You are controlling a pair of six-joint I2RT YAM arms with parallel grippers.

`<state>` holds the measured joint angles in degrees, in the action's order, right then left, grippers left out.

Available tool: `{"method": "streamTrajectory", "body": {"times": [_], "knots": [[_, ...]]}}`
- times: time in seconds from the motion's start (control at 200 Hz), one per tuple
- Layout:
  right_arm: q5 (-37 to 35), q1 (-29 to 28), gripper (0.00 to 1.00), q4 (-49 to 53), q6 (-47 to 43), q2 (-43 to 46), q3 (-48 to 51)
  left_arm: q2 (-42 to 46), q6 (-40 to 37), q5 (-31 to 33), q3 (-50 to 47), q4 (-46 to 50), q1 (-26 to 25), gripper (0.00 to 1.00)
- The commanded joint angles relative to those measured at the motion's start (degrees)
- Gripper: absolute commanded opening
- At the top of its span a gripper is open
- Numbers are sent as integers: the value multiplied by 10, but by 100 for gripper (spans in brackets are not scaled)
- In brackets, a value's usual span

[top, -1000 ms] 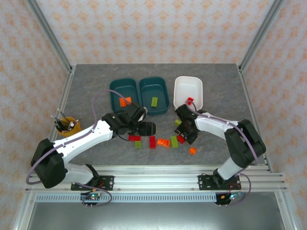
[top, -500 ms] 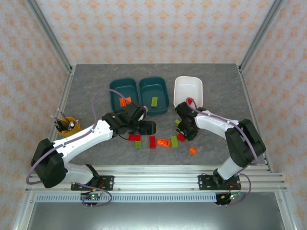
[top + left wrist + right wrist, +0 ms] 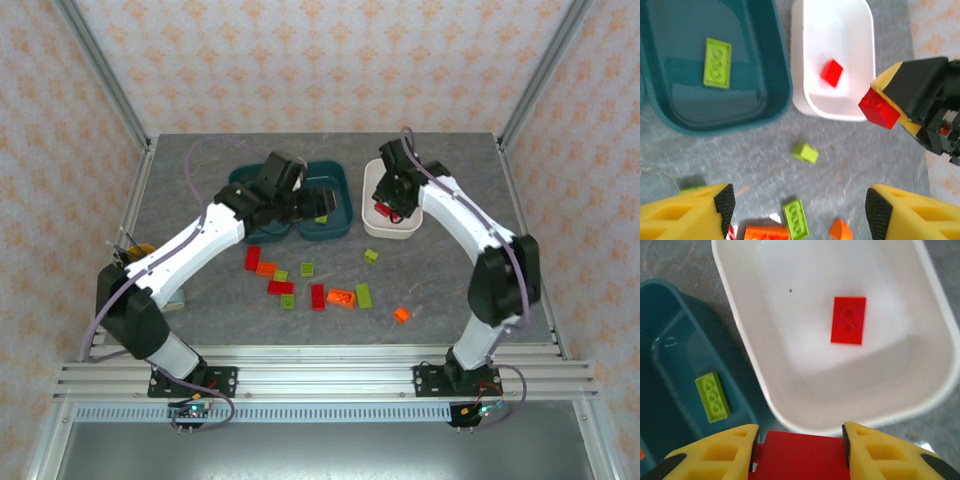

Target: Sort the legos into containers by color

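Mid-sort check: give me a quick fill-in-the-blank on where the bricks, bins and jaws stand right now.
1. The right jaws are shut on a ___ brick.
2. The white bin holds just ___ loose brick.
3. The green brick lies in a ___ bin.
4. The left jaws stand ___, with nothing between them.

Missing words: red; one; teal; open.

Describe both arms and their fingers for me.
The left arm and right arm have white links with black joints and a lilac cable running alongside. Left fingers and right fingers are yellow ribbed wedges with black pads.
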<state>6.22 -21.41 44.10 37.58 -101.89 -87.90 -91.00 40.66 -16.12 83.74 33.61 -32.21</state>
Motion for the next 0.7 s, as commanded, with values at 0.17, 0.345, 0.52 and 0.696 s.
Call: {"method": "streamTrajectory", "body": {"times": [0.17,0.345,0.52,0.696], "knots": [[54,36,34,24,-60,-137,-65,-83,-4,-8,98,35,19,72],[71,42,50,28,-59,-160,-77,-80,3,4,78,51,20,72],[65,42,63,32,-62,-134,-70,-45,8,18,28,63,19,72],[50,38,65,38,-74,-79,-62,-3,16,44,-17,92,19,72]]}}
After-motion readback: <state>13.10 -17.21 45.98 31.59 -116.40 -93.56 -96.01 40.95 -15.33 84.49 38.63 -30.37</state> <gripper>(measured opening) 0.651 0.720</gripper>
